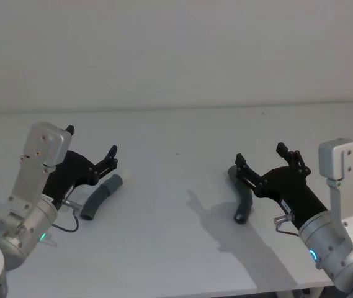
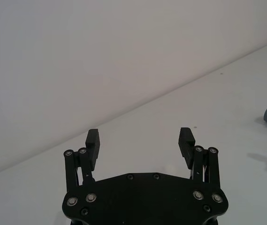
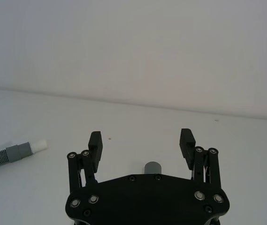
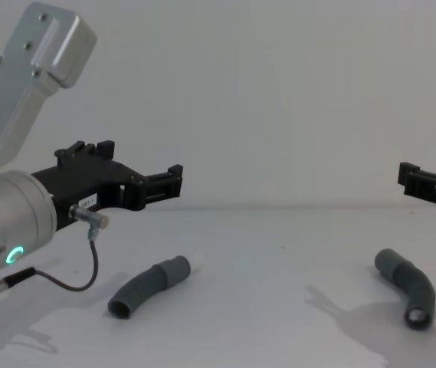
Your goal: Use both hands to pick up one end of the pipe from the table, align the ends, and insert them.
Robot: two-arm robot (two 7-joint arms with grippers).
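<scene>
Hovering open-fingered and empty: left gripper (image 1: 92,139) just beside the white-tipped pipe piece (image 1: 102,197), right gripper (image 1: 260,153) above the plain-cuffed piece (image 1: 244,202).

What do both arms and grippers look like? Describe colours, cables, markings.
Both the left gripper and right gripper are black plastic, two-fingered, with silver screw heads at the linkage. Each sits on a silver cylindrical wrist with a boxy silver bracket. The left wrist carries a green ring light and a thin black cable; the right ring light looks bluish.
</scene>
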